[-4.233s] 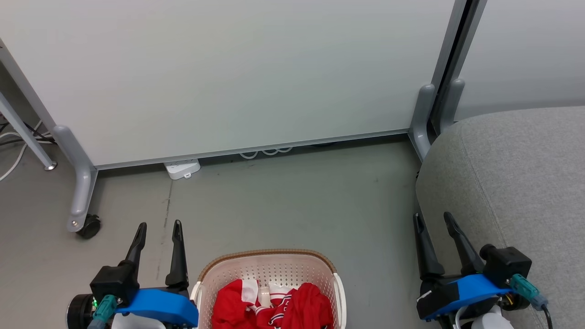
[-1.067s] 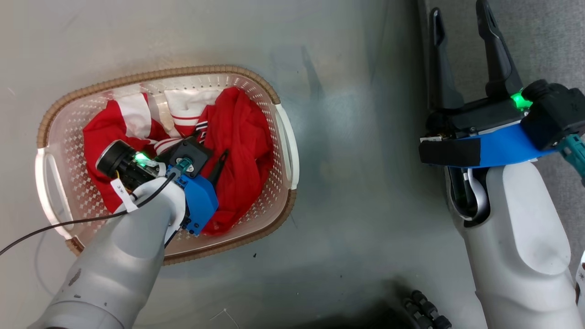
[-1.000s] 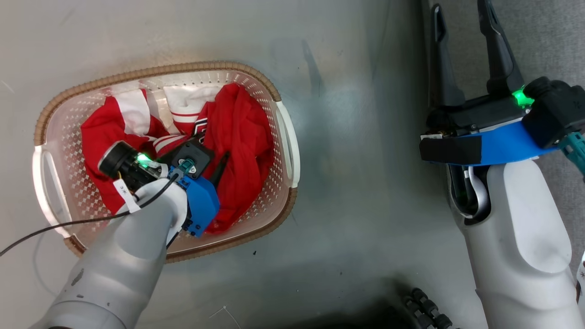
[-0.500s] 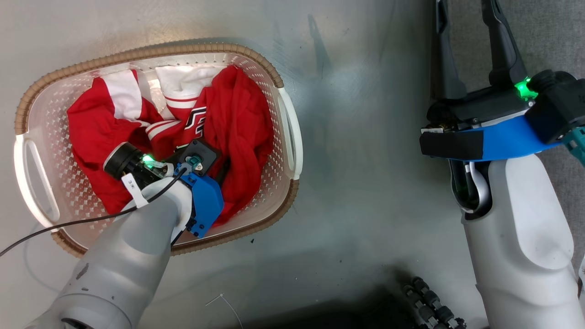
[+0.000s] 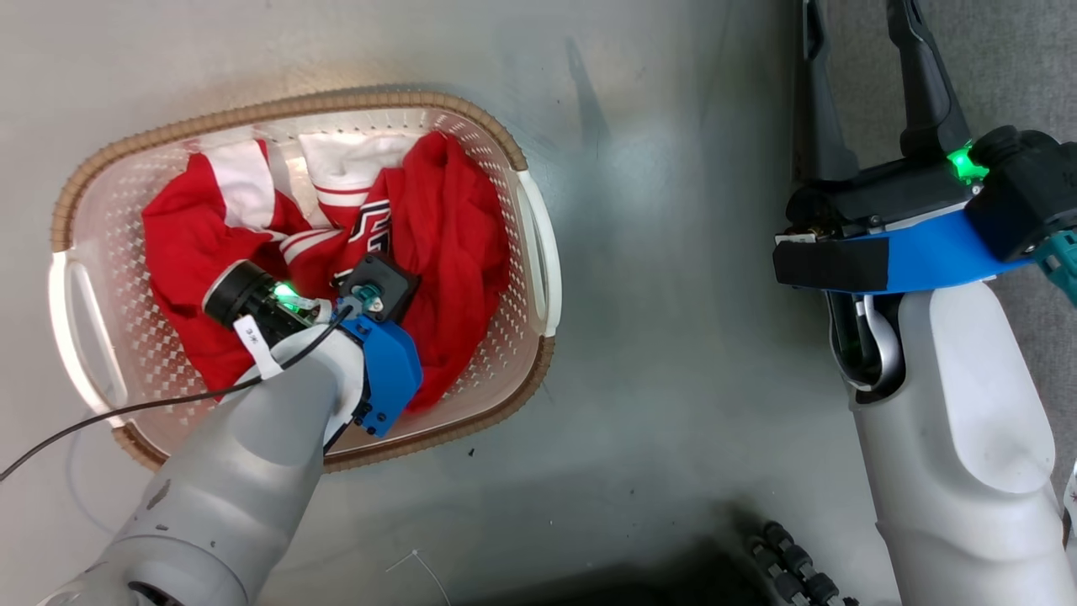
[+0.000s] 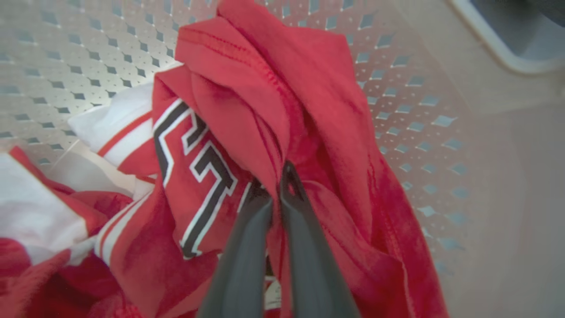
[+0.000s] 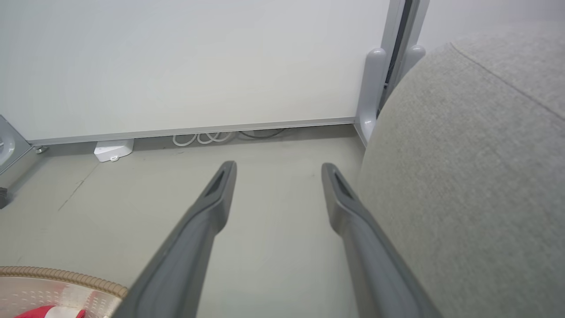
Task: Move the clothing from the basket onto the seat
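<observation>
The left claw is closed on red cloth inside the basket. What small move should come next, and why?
Probably a short, straight lift of the left claw. It is pinched shut on a fold of the clothing, which lies deep inside the basket, so the cloth should clear the rim before it travels toward the seat. The right claw is open, beside the seat.

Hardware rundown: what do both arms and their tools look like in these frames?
Left arm and right arm: smooth pale grey shells. Each wrist has a blue bracket, a black block with a teal connector and a green light. Left tool and right tool: two long, dark, tapered fingers. Left adds a thin black cable and white tag; right bracket, black tape.
</observation>
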Available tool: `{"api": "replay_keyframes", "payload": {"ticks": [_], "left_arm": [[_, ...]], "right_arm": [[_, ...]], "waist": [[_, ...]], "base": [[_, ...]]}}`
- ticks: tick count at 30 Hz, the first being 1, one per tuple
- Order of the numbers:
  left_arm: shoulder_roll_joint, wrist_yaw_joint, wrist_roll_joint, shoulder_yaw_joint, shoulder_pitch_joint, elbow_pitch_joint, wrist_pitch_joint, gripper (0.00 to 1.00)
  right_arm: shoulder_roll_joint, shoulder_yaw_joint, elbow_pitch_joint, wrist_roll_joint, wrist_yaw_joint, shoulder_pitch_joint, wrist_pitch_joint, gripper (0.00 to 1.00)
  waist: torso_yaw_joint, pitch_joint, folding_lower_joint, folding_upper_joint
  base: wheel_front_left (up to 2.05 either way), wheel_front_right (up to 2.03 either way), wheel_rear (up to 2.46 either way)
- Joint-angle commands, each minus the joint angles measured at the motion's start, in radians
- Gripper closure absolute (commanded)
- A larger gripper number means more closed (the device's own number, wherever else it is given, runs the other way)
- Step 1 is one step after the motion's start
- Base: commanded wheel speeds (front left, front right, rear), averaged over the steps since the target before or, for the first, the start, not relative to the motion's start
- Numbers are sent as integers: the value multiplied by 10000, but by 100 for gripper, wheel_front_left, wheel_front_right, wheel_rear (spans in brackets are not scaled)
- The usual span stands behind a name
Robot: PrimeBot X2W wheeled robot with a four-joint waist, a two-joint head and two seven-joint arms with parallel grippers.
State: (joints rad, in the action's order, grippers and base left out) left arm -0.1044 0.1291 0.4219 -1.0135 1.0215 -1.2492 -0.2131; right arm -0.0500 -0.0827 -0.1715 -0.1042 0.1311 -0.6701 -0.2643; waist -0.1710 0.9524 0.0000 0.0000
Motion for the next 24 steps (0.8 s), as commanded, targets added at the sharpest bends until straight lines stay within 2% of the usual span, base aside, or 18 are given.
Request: {"api": "replay_keyframes", "payload": {"ticks": [1,11,13,17,24], "left_arm": [[-1,13,109,-163,-3,84,-119,100],[8,14,826,-759,-389,721,-469,100],[-11,14,1124,-820,-600,1004,-527,100],[-113,14,1402,-658,-869,1693,-524,100],[-316,14,1271,38,-1555,3012,-525,100]], "right_arm": [[-5,19,-55,11,-7,-70,-3,0],[-7,-3,-343,110,-7,306,-2,0],[-7,-3,-489,133,-7,475,-3,0],[-7,18,-667,200,-7,759,-3,0],[-7,39,-1002,336,-7,1368,-3,0]], "waist": [[67,-190,0,0],[344,-1222,0,0],[430,-1737,0,0],[554,-2437,0,0],[811,-3765,0,0]], "base": [[0,0,0],[0,0,0],[0,0,0],[0,0,0],[0,0,0]]}}
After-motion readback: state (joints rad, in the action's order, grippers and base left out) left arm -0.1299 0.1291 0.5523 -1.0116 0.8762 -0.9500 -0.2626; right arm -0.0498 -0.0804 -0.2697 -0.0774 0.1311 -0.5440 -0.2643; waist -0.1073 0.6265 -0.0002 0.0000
